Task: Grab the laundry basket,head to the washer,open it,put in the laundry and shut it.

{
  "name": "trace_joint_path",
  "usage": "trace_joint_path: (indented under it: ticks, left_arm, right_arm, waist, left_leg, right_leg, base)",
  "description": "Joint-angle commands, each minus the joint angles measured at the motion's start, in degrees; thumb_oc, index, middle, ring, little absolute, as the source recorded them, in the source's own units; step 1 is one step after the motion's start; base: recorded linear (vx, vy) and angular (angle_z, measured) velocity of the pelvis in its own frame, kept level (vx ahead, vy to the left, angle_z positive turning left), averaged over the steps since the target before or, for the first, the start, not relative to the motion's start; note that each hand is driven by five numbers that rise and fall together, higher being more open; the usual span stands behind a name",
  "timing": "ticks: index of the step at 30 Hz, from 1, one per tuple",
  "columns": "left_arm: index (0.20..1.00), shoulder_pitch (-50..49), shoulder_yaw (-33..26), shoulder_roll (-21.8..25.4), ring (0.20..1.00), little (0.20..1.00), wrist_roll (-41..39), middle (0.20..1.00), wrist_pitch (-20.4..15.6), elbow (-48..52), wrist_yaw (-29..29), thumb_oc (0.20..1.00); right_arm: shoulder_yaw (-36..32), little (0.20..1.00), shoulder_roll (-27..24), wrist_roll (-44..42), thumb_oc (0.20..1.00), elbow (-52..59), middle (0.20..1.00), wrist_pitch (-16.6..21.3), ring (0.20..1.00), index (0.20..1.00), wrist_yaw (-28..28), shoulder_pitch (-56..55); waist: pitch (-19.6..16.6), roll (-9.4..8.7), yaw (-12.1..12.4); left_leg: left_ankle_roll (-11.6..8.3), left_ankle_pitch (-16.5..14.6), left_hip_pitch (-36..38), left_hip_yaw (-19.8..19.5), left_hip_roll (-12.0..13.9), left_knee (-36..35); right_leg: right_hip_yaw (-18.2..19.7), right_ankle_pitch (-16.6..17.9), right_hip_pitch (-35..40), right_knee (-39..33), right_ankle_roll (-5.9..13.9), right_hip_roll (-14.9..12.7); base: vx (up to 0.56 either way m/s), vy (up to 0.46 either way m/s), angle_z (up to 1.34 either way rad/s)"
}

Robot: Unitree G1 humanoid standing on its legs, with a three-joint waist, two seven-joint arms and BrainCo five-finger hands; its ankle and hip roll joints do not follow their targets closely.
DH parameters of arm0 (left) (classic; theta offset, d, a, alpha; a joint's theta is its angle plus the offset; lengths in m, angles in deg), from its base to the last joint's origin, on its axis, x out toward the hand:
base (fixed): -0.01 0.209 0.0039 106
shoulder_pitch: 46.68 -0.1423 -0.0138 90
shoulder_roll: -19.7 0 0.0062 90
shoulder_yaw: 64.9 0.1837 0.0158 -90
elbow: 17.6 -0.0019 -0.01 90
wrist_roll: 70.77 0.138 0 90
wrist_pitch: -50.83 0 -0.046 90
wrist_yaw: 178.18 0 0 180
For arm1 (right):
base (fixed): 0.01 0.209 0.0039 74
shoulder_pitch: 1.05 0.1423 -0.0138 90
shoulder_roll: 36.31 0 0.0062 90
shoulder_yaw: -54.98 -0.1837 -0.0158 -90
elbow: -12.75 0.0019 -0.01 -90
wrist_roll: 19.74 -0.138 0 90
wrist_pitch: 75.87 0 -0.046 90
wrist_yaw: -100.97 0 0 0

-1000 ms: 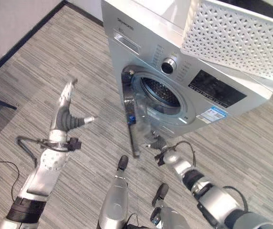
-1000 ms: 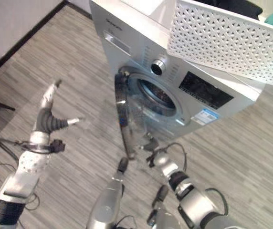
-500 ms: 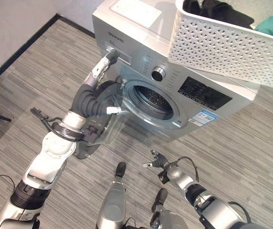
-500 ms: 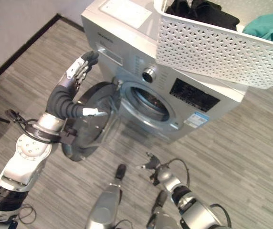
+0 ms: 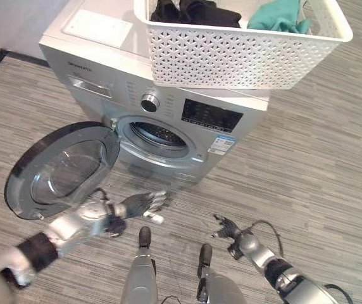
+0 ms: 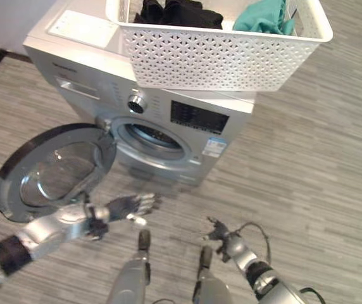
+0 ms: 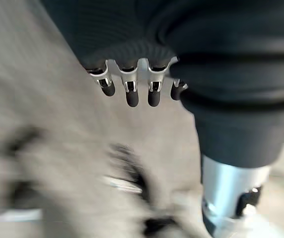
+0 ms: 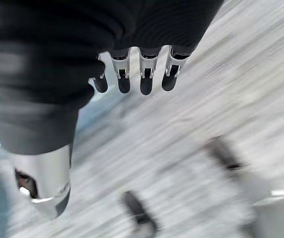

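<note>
While the head cameras give me the whole scene, the wrist cameras give me only fingers over blurred floor. From the head I see the washer [image 5: 168, 120] with its round door [image 5: 61, 170] swung fully open to my left, the glass face turned up toward the camera and the drum opening [image 5: 157, 135] exposed. The white laundry basket [image 5: 244, 47] sits on top of the washer, its long axis running left to right along the machine's top, its right end overhanging the edge. Dark clothes [image 5: 187, 11] lie in its left part and a teal garment [image 5: 274, 16] toward the right.

My left hand [image 5: 137, 206] hangs low in front of the washer, below the door, fingers loosely extended and holding nothing; the left wrist view confirms the fingers [image 7: 132, 91] straight with nothing between them. My right hand [image 5: 231, 229] is low near the floor to the right, fingers relaxed and empty, which the right wrist view matches.

Half a second ago my left hand was up against the door, which stood only partly open; now the door is wide and the hand has dropped away from it. The camera has also shifted, so the basket's contents show more fully.
</note>
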Motion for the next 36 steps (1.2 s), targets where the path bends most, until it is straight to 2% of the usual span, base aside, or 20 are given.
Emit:
trace_joint_path:
  ticks: [1, 3, 4, 6, 8, 10, 13, 14, 21, 24, 26, 29, 32, 34, 35, 36]
  left_arm:
    - [1.000, 5.40, -1.62, -3.89, 1.000, 1.000, 21.50, 1.000, -7.19, -13.11, -3.40, 1.000]
    - [1.000, 7.30, -5.50, -8.83, 1.000, 1.000, 33.89, 1.000, -7.78, -24.40, -8.20, 1.000]
    - [1.000, 7.30, -5.52, -8.99, 1.000, 1.000, 33.95, 1.000, -7.89, -24.56, -8.21, 1.000]
    - [1.000, 11.67, -11.15, -18.05, 1.000, 1.000, 47.16, 1.000, -7.53, -42.36, -13.25, 1.000]
    - [1.000, 17.83, -14.62, -24.22, 1.000, 1.000, 55.17, 1.000, -6.73, -56.17, -18.23, 1.000]
    - [1.000, 22.34, -17.96, -25.90, 1.000, 1.000, 55.46, 1.000, -5.63, -64.21, -19.96, 1.000]
    - [1.000, 24.96, -19.41, -24.90, 1.000, 1.000, 54.75, 1.000, -5.58, -66.78, -21.23, 1.000]
    - [1.000, 27.85, -20.60, -24.60, 1.000, 1.000, 54.42, 1.000, -5.31, -68.32, -23.59, 1.000]
    - [1.000, 29.86, -24.13, -21.76, 1.000, 1.000, 52.85, 1.000, -5.32, -68.30, -28.87, 1.000]
    - [1.000, 31.38, -24.90, -19.02, 1.000, 1.000, 56.65, 1.000, -4.67, -70.54, -32.44, 1.000]
    - [1.000, 30.42, -26.05, -16.83, 1.000, 1.000, 58.20, 1.000, -4.35, -70.81, -33.30, 1.000]
    - [1.000, 28.66, -27.48, -16.05, 1.000, 1.000, 57.09, 1.000, -4.39, -70.10, -33.23, 1.000]
    - [1.000, 22.00, -30.95, -17.35, 1.000, 1.000, 53.90, 1.000, -5.07, -65.30, -32.75, 1.000]
    - [1.000, 15.22, -33.93, -18.54, 1.000, 1.000, 51.23, 1.000, -5.74, -58.34, -32.33, 1.000]
    - [1.000, 11.41, -35.33, -19.96, 1.000, 1.000, 49.67, 1.000, -6.27, -55.04, -31.59, 1.000]
    - [1.000, 3.09, -37.61, -23.73, 1.000, 1.000, 47.52, 1.000, -6.94, -47.27, -29.86, 1.000]
  right_arm:
    - [-1.07, 1.000, 0.38, -2.28, 1.000, 0.69, 1.000, 1.47, 1.000, 1.000, -0.67, 0.58]
    - [-1.45, 1.000, 0.66, -3.48, 1.000, 1.60, 1.000, 0.73, 1.000, 1.000, -1.16, 0.32]
    - [-1.44, 1.000, 0.58, -3.48, 1.000, 1.61, 1.000, 0.72, 1.000, 1.000, -1.16, 0.31]
    - [-1.84, 1.000, 1.19, -3.93, 1.000, 1.39, 1.000, 0.22, 1.000, 1.000, -1.81, 1.10]
    - [-1.87, 1.000, 1.90, -3.33, 1.000, -0.13, 1.000, -0.23, 1.000, 1.000, -2.87, 3.07]
    - [-1.70, 1.000, 1.66, -3.31, 1.000, -2.17, 1.000, -0.93, 1.000, 1.000, -4.16, 5.87]
    - [-2.00, 1.000, 1.43, -3.65, 1.000, -2.81, 1.000, -1.13, 1.000, 1.000, -4.47, 6.45]
    - [-2.06, 1.000, 1.20, -4.36, 1.000, -3.01, 1.000, -0.89, 1.000, 1.000, -4.87, 6.78]
    - [-1.59, 1.000, 1.47, -4.82, 1.000, -3.33, 1.000, -0.43, 1.000, 1.000, -5.90, 7.05]
    - [-0.45, 1.000, 1.49, -3.83, 1.000, -2.81, 1.000, 0.06, 1.000, 1.000, -5.90, 6.60]
    - [-0.27, 1.000, 1.19, -3.91, 1.000, -2.03, 1.000, 0.45, 1.000, 1.000, -6.07, 6.20]
    - [-0.27, 1.000, 1.03, -3.68, 1.000, -1.93, 1.000, 0.35, 1.000, 1.000, -5.82, 5.42]
    - [-0.80, 1.000, 0.63, -2.15, 1.000, -2.19, 1.000, -0.26, 1.000, 1.000, -5.39, 3.57]
    - [-2.34, 1.000, -0.08, -1.19, 1.000, -2.02, 1.000, -0.97, 1.000, 1.000, -5.42, 1.91]
    - [-3.88, 1.000, -0.43, -0.95, 1.000, -2.08, 1.000, -1.23, 1.000, 1.000, -5.60, 0.82]
    - [-8.33, 1.000, -1.34, -1.52, 1.000, -2.75, 1.000, -1.76, 1.000, 1.000, -6.15, -1.22]
  waist:
    - [2.36, -0.54, 1.85]
    - [2.82, -1.11, 1.64]
    - [2.81, -1.03, 1.61]
    - [3.66, -1.54, 1.25]
    - [4.81, -1.67, 0.95]
    - [6.43, -1.74, 0.67]
    - [7.10, -1.89, 0.52]
    - [7.59, -2.25, 0.40]
    - [8.03, -2.94, 0.38]
    - [7.96, -3.61, 0.32]
    - [7.78, -3.84, 0.35]
    - [7.55, -3.80, 0.41]
    - [6.93, -3.52, 0.65]
    - [6.49, -3.21, 0.87]
    - [6.25, -2.96, 0.96]
    - [5.46, -2.38, 1.04]
  left_leg:
    - [1.57, -4.61, 2.51, 1.15, 0.63, 0.36]
    - [1.61, -4.49, 1.76, 1.04, 0.61, 0.74]
    - [1.61, -4.50, 1.73, 1.01, 0.62, 0.77]
    - [1.62, -4.27, 0.61, 0.59, 0.59, 1.34]
    - [1.50, -4.07, -0.53, 0.27, 0.54, 1.79]
    - [1.30, -3.76, -1.92, 0.14, 0.56, 2.13]
    - [1.16, -3.50, -2.58, 0.33, 0.67, 2.01]
    - [1.06, -3.22, -3.30, 0.36, 0.68, 1.87]
    - [0.94, -3.15, -4.64, 0.43, 0.66, 1.95]
    - [0.85, -3.46, -4.83, 0.69, 0.96, 2.34]
    - [0.83, -3.67, -4.75, 0.88, 1.14, 2.43]
    - [0.88, -4.01, -4.62, 0.97, 1.20, 2.69]
    - [1.15, -5.48, -4.37, 0.94, 1.04, 4.46]
    - [1.50, -6.47, -3.95, 0.95, 0.90, 5.44]
    - [1.72, -7.03, -3.64, 1.01, 0.81, 5.96]
    - [2.25, -8.15, -2.51, 1.15, 0.41, 6.48]
  right_leg:
    - [-1.13, -3.20, -1.37, 6.40, 3.63, -4.43]
    - [-1.10, -3.06, -1.91, 6.44, 3.51, -4.49]
    - [-1.13, -3.07, -1.92, 6.45, 3.51, -4.48]
    - [-1.18, -2.88, -2.64, 6.46, 3.31, -4.39]
    - [-1.23, -2.69, -3.39, 6.42, 3.22, -4.29]
    - [-1.01, -2.19, -4.46, 6.16, 3.19, -4.24]
    - [-0.96, -1.69, -5.00, 5.61, 3.24, -4.20]
    - [-0.86, -1.23, -5.56, 5.22, 3.29, -4.08]
    - [-0.27, -0.35, -6.63, 4.12, 3.59, -3.85]
    - [0.03, -0.30, -6.83, 3.90, 3.62, -3.71]
    - [0.31, -0.26, -6.92, 3.80, 3.62, -3.66]
    - [0.36, -0.31, -6.80, 3.81, 3.65, -3.71]
    - [0.64, -0.53, -6.17, 4.01, 3.65, -3.91]
    - [1.00, -0.64, -5.65, 4.31, 3.62, -4.07]
    - [1.09, -0.76, -5.34, 4.52, 3.62, -4.18]
    - [1.35, -1.08, -4.65, 5.27, 3.57, -4.60]
  base:
    - [-0.01, -0.004, -0.08]
    - [-0.01, 0.000, -0.03]
    - [-0.02, 0.001, 0.05]
    - [-0.04, 0.007, 0.08]
    - [-0.06, 0.026, 0.11]
    - [-0.06, 0.053, 0.06]
    - [-0.03, 0.046, -0.01]
    - [-0.02, 0.035, 0.00]
    - [0.00, 0.000, 0.00]
    - [0.00, 0.000, -0.02]
    - [0.00, 0.013, -0.04]
    - [0.01, 0.010, -0.05]
    - [0.02, 0.022, -0.05]
    - [0.02, 0.044, -0.13]
    - [0.05, 0.100, -0.21]
    - [0.04, 0.084, -0.18]
